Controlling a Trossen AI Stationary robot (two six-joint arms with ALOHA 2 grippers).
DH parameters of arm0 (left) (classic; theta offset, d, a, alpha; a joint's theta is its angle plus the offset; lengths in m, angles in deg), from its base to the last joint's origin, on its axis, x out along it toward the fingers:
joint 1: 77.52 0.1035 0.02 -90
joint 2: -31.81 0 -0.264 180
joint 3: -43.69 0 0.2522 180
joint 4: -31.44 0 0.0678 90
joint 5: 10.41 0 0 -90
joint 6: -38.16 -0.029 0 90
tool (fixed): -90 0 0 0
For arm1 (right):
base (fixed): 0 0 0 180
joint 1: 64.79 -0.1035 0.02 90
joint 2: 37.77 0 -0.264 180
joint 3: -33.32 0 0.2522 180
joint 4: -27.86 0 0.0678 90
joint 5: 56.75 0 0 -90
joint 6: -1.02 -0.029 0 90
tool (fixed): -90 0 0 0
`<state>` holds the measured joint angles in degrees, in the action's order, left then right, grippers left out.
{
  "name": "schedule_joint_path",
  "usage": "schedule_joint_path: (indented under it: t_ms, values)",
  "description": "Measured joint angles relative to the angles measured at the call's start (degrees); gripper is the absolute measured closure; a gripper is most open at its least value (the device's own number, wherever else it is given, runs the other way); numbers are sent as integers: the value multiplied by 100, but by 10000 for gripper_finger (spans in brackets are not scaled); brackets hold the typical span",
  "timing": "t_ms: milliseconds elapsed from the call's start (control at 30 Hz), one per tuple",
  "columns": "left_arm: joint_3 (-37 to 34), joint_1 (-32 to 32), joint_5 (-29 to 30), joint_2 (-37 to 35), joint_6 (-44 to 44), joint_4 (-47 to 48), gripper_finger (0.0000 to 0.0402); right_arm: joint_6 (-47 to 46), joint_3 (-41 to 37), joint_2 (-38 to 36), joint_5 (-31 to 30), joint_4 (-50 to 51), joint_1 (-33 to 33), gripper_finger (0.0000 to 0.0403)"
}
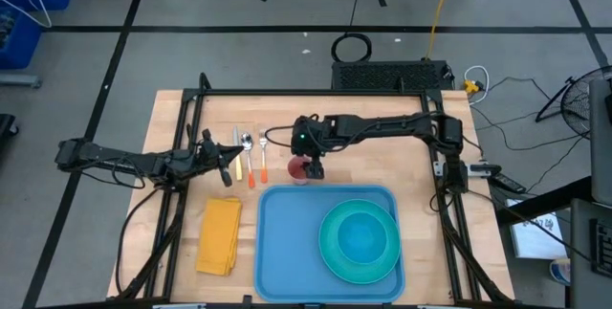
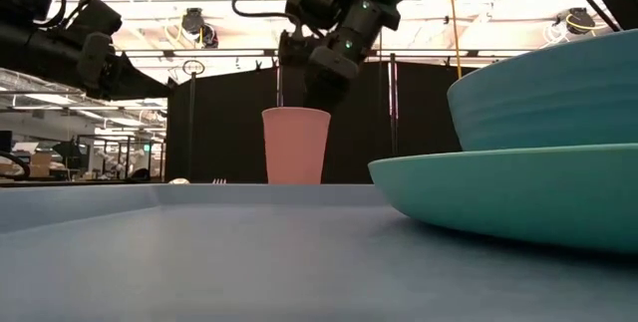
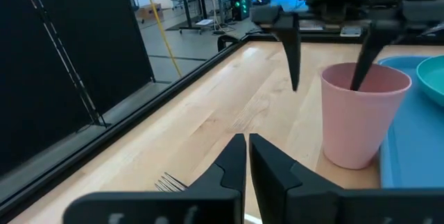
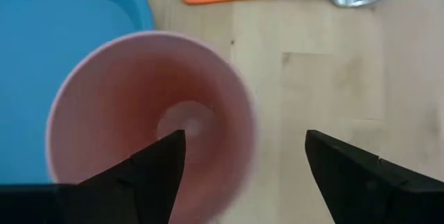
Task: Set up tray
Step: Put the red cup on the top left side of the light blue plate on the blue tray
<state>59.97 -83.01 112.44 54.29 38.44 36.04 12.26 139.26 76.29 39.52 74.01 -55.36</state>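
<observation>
High: tray [image 1: 287, 252] sits at 6 o'clock on the table [image 1: 172, 127], one teal plate [image 1: 330, 252] plus bowl [image 1: 365, 234] on its right half. One yellow napkin [image 1: 220, 236] just left of it. Knife [image 1: 236, 151], spoon [image 1: 248, 155], fork [image 1: 262, 161] at 11 o'clock.

Low: right gripper [image 2: 314, 63] directly over the single pink cup [image 2: 295, 146]; plate blocks the right side.

Left wrist: left gripper [image 3: 246, 151], fingers pressed together, holding nothing.

Right wrist: right gripper [image 4: 239, 151] spread wide, one finger [image 4: 156, 161] inside the cup rim, the other outside; cup just off the tray corner.
</observation>
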Motion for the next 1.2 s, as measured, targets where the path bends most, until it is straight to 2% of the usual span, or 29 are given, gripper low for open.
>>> schedule_joint_path:
  t_ms: [133, 267, 367, 500, 567, 767, 1033, 1200]
  values:
    - [-1, -1, 0, 0, 0, -5, 380, -71, -313, -13, -1, -340, -1, 136]
    - [0, -1, 2, 0, -2, -7, 394, -2, -400, 4, 255, -299, 29, 181]
    - [1, 1, 2, 0, -4, -9, 398, 5, -395, -17, 596, -428, 25, 243]
    - [1, 1, 2, 0, -11, -9, 387, 18, -386, -35, 596, -614, 36, 362]
    - [1, -1, 2, 0, -11, -9, 380, 21, -317, -97, 573, -560, 53, 389]
    - [1, 0, 2, 1, -11, -2, 382, -158, 323, -340, 589, -105, 109, 399]
    - [1, 1, 15, 0, -67, -10, 396, 54, 1978, -440, 829, 2235, -38, 401]
    - [1, 1, 12, 2, -172, -14, 378, 69, 2048, -421, 897, 2553, -371, 402]
